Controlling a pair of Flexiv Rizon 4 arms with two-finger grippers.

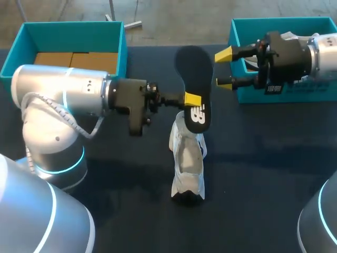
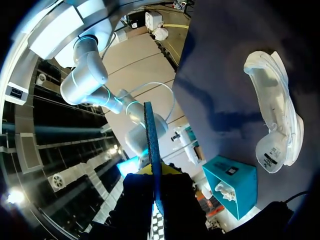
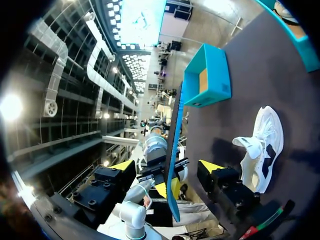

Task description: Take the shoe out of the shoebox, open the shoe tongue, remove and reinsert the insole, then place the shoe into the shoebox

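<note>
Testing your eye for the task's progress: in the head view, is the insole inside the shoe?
No, the left hand holds the insole in the air above the shoe.

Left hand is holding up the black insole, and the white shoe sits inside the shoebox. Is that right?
Not quite. The left hand does hold up the black insole, but the white shoe lies out on the table below it, as the head view shows.
</note>
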